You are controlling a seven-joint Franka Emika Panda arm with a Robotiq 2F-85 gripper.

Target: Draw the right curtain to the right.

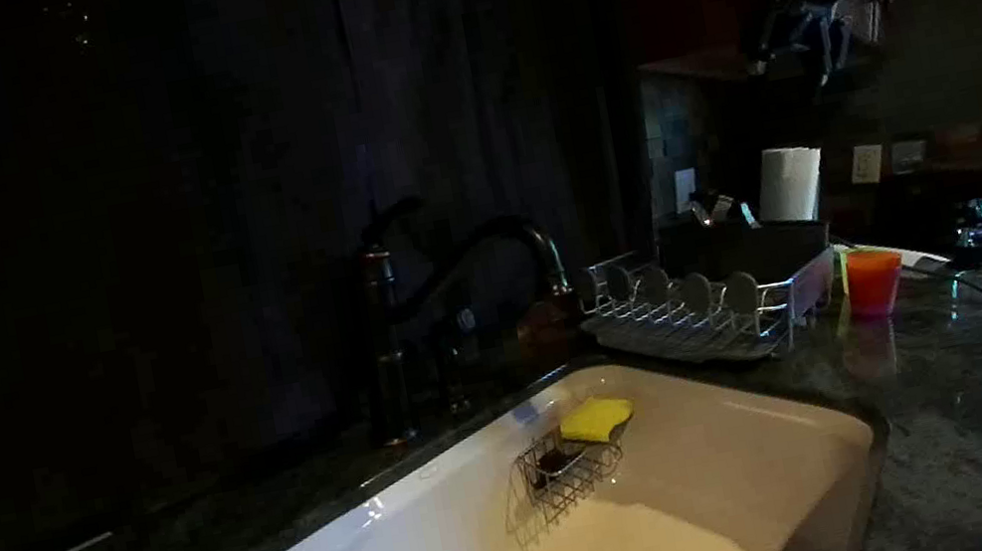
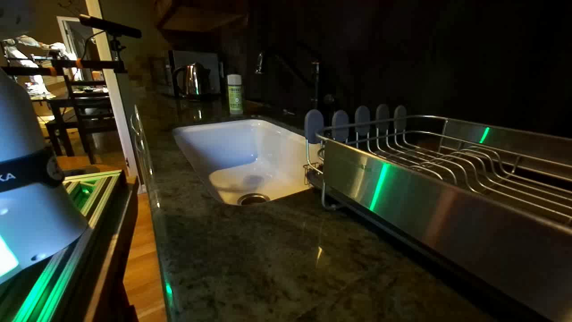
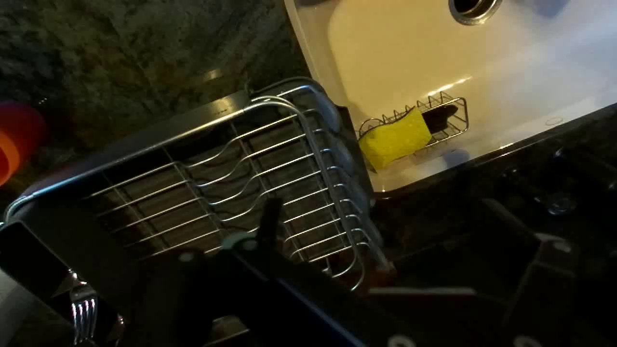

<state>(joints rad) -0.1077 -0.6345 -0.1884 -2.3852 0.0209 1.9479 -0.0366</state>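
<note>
1. The right curtain (image 1: 484,65), a very dark panel with faint vertical folds, hangs behind the faucet (image 1: 388,354) in an exterior view; its side edges are too dim to trace.
2. The claw (image 3: 381,203) is released: its fingers (image 3: 547,260) stand wide apart in the wrist view. In an exterior view it hangs at upper right, to the right of the curtain and apart from it as seen there.
3. The white sink (image 2: 223,143) is set into the dark table (image 2: 268,259). A round drain (image 2: 253,199) sits in its floor, and a wire caddy (image 3: 465,113) is up against its inner wall.
4. That caddy holds a yellow sponge (image 3: 397,137) with a dark item (image 3: 438,118) beside it. The sponge takes up one end and pokes out over the side.
5. A dish rack (image 2: 402,197) stands on the table just beside the sink, with metal sides, wire bars and a row of grey caps (image 2: 313,126) on the sink side.
6. A dark utensil holder (image 3: 91,236) occupies the rack's end away from the sink. A fork (image 3: 84,308) shows in it, along with other shiny pieces (image 1: 722,208) too dim to name.
7. An orange cup (image 1: 874,281) stands upright on the table near the rack; its inside cannot be made out.
8. Past the sink, in an exterior view, a metal kettle (image 2: 196,80) and a white-capped bottle (image 2: 235,96) stand upright on the table.
</note>
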